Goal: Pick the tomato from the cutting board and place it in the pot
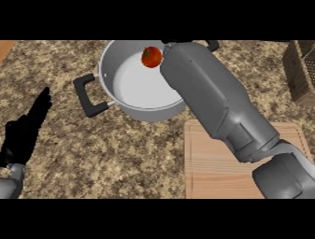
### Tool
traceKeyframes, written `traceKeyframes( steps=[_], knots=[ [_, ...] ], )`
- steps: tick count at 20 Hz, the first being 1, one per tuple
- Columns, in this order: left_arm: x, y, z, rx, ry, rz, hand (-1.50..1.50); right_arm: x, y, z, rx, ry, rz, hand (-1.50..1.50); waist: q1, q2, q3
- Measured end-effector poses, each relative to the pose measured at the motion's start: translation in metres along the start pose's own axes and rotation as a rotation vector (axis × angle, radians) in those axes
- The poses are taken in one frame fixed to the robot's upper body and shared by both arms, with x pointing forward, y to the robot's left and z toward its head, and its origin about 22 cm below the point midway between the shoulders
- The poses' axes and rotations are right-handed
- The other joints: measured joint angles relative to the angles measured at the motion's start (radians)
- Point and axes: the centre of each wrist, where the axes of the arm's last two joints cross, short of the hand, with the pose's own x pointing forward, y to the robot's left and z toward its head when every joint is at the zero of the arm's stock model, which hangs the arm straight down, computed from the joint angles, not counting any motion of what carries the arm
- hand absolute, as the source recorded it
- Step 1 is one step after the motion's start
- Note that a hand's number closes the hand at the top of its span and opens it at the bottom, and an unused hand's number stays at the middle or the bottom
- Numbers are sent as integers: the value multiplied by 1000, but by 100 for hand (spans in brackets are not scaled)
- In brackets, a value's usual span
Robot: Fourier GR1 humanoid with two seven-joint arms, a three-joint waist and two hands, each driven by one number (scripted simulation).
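Left hand (23, 133), fingers straight and apart, rests near the table's (118, 154) left edge. The tomato (151, 57) sits over the pot (129, 105) near the far edge, beside the right forearm (211, 100); the right hand's state cannot be told. Cutting board (211, 175) at the near edge, basket (311, 74) at the right edge; no writing readable.

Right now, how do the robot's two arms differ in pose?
The right forearm stretches across the cutting board to the pot, its hand hidden near the tomato. The left hand rests open over the counter at the view's left, away from the pot. Both forearms are grey.
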Motion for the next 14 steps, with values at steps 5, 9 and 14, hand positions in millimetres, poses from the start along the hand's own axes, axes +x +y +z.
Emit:
traceKeyframes(
  steps=[5,9,14],
  knots=[
    [-7,2,2,8,14,2,0,0,-4,0,-16,33,-147,-150,-7,-8,0],
    [-13,4,4,17,27,2,0,-4,-5,6,14,51,-239,-150,-26,-17,-1],
    [-19,14,13,39,51,0,0,-15,-4,22,63,53,-325,-150,-62,-30,0]
  ],
)
